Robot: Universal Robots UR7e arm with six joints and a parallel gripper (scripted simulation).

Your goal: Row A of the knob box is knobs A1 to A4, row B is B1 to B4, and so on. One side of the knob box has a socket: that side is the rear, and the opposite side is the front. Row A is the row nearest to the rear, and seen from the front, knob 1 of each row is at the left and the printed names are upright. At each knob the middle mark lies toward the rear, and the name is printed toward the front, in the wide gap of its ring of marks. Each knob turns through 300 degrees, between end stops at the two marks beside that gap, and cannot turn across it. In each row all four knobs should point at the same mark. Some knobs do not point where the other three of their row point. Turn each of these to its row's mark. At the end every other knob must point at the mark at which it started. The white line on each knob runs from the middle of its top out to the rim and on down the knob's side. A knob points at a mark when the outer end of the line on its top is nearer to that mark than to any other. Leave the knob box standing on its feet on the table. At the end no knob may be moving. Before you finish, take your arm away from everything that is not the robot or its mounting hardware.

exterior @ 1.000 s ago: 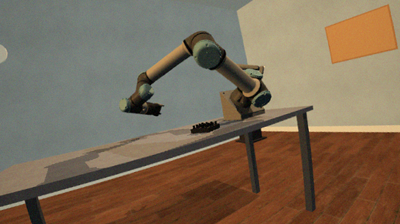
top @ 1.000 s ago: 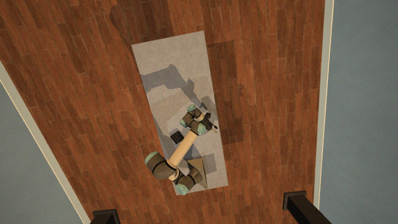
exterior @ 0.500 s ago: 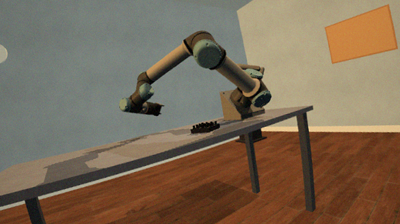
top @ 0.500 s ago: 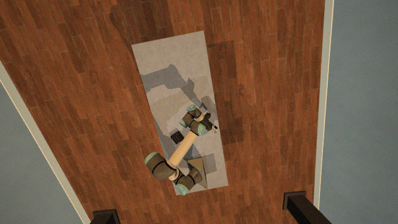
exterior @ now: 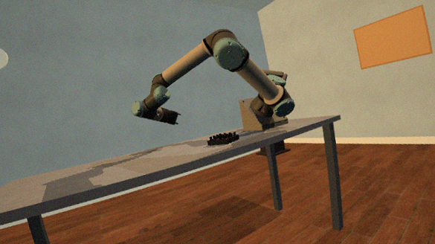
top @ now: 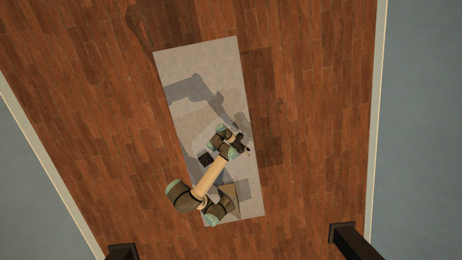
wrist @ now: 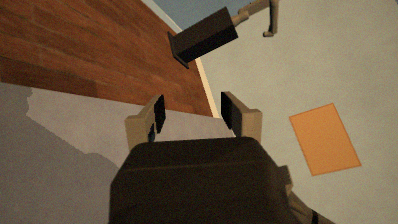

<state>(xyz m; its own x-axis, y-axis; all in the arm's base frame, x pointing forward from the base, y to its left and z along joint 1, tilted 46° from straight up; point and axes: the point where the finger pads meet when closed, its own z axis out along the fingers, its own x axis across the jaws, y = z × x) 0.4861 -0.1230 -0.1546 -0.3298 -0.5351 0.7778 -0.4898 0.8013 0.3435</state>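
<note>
The knob box (top: 204,158) is a small dark box with rows of black knobs. It stands on the grey table beside the arm's forearm and also shows in the side view (exterior: 222,138). It is too small to read any knob's line. My gripper (top: 247,150) hangs high above the table, away from the box, as the side view (exterior: 175,119) shows. In the wrist view the gripper (wrist: 192,116) is open with nothing between its fingers. That view faces the table edge, the floor and a wall; the knob box is not in it.
The arm's tan base block (top: 230,196) stands at one end of the table (exterior: 139,167), near the knob box. A dark stand (wrist: 202,36) is on the floor beyond the table edge. An orange panel (exterior: 391,37) hangs on the wall.
</note>
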